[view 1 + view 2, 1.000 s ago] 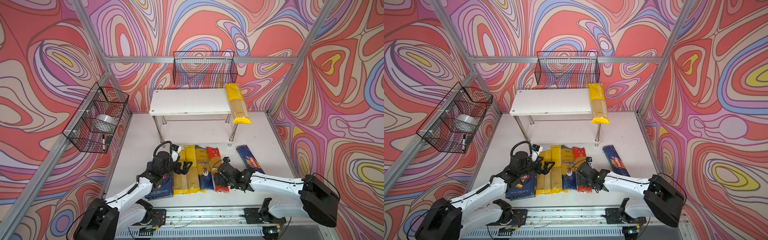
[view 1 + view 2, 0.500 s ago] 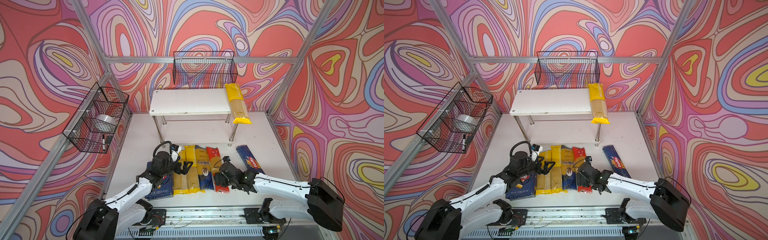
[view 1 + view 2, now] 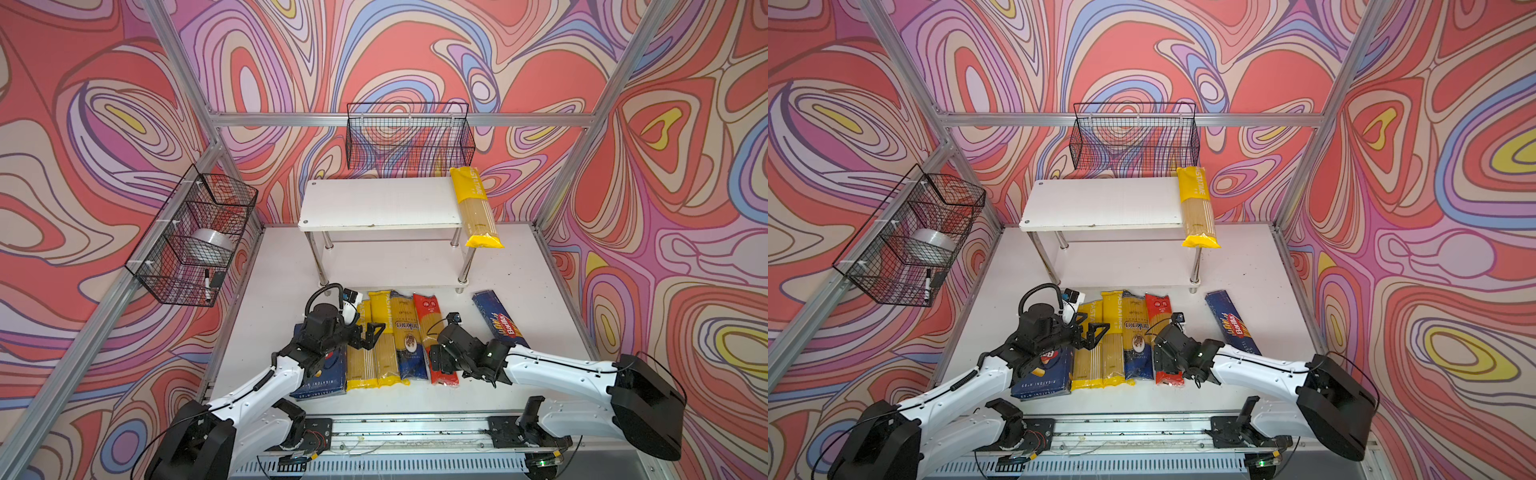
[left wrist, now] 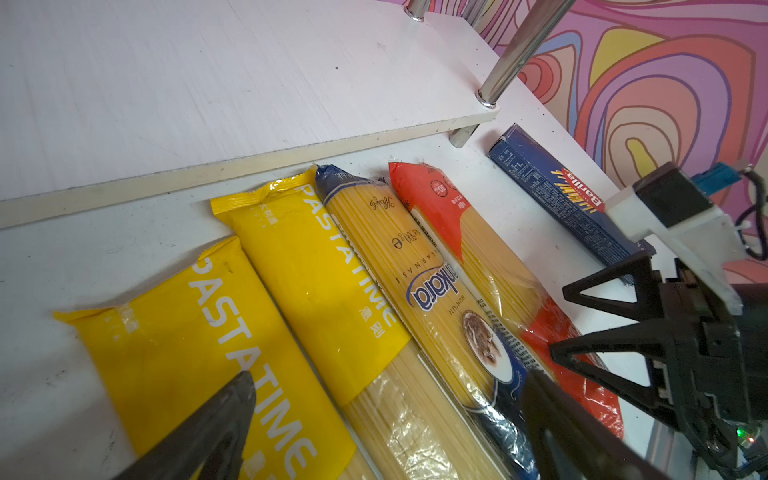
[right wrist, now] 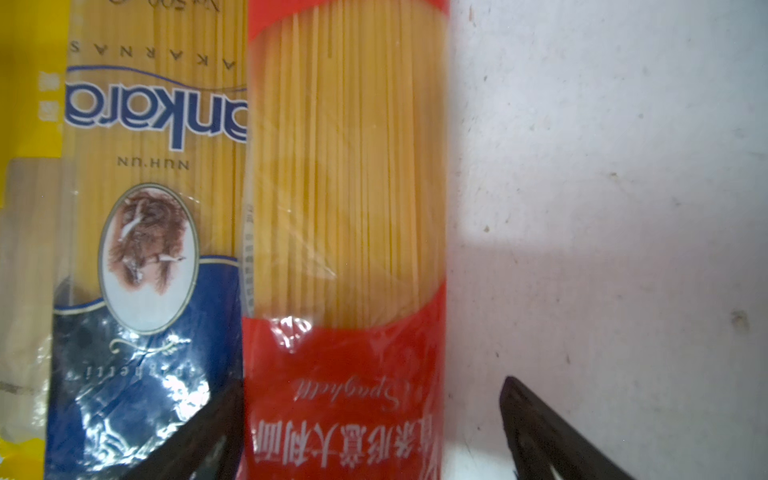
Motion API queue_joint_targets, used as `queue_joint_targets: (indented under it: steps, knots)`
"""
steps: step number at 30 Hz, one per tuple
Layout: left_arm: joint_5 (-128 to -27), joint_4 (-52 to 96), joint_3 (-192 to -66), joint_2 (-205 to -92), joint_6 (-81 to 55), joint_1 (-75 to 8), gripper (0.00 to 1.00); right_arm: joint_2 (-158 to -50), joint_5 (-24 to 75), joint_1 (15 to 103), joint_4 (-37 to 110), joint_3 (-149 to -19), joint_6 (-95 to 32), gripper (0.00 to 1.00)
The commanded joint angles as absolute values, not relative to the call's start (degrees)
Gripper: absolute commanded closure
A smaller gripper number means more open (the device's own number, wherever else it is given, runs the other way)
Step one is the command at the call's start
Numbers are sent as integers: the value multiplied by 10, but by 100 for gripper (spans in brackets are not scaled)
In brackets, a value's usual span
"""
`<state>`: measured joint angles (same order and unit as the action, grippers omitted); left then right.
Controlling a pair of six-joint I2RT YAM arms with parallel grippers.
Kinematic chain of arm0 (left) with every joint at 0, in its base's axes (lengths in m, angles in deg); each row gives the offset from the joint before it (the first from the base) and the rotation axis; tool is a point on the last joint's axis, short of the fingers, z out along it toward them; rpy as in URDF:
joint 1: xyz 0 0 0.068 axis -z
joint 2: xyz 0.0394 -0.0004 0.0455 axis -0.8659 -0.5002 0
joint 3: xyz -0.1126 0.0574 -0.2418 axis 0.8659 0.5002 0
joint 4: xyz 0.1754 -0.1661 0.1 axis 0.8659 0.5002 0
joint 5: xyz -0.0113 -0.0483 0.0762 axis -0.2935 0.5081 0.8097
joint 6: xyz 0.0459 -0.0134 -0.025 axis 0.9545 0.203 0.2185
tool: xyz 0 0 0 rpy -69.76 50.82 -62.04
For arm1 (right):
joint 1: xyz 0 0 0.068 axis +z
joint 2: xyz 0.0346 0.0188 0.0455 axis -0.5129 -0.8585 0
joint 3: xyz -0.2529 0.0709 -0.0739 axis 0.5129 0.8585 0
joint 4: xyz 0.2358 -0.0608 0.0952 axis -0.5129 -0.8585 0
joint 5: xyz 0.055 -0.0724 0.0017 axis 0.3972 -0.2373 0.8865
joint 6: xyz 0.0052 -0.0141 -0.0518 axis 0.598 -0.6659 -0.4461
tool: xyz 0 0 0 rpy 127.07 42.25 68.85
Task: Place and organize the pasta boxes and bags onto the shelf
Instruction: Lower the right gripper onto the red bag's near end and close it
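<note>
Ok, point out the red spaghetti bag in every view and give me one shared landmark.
Top view: red bag at the right end of the packed row.
Top view: red bag, same spot.
Left wrist: red bag across the middle, slanting.
Right wrist: red bag filling the centre.
Landmark: the dark blue bag alongside it, in all four.

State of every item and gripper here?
shelf: upright, holding one bag.
shelf-top yellow bag: flat, overhanging front edge.
table yellow bags: flat, side by side.
red bag: flat, not gripped.
dark blue bag: flat, beside red bag.
wide box: flat, partly covered.
narrow box: flat, apart from the others.
left gripper: open, empty.
right gripper: open, straddling red bag.
</note>
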<state>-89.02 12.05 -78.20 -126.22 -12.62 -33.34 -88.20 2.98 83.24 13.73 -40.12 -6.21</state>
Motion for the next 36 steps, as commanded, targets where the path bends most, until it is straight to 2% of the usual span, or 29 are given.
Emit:
queue_joint_targets:
  steps: [1,19,29,36]
  knots:
    - [-886,128,-786,-1266,-120,-333,0,-886,26,834,159,-395,-72,2]
    - [-901,131,-789,-1264,-128,-334,0,-1043,55,834,207,-428,-96,2]
    - [-895,132,-785,-1258,-124,-333,0,-1010,40,834,195,-405,-81,2]
    - [-903,129,-784,-1257,-129,-333,0,-982,51,834,212,-378,-69,9]
